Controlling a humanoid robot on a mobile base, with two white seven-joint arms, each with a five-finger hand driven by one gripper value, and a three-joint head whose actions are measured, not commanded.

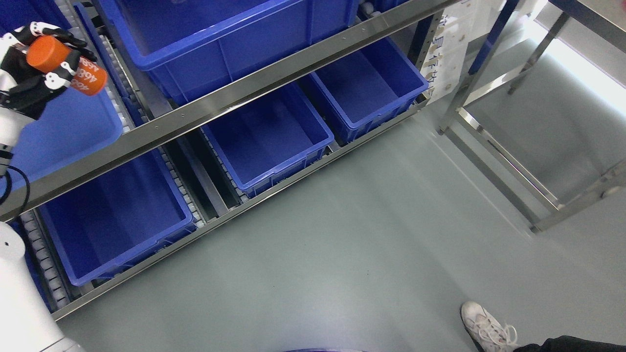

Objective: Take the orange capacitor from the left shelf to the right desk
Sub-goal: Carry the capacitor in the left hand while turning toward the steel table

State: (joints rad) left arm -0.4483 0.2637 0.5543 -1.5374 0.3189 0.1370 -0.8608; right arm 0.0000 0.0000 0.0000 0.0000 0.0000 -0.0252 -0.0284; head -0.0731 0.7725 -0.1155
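Left hand [36, 63], upper left of frame, fingers clenched around orange capacitor [66, 66]; keep grip firm, carry level toward desk [587, 14] upper right.

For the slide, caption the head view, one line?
Left hand grips the orange capacitor above the shelf of blue bins; a person's shoe at lower right.

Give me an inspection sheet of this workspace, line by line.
Surface: grey floor, bare where visible.
Job's things: orange capacitor held up at the upper left, over the shelf.
Clutter: nothing seen; blue bins look empty.
Hands: left hand shut on the capacitor; right hand not in view.
Cables: black cable by the left arm.
Surroundings: metal desk frame at right; a person's white shoe at lower right.
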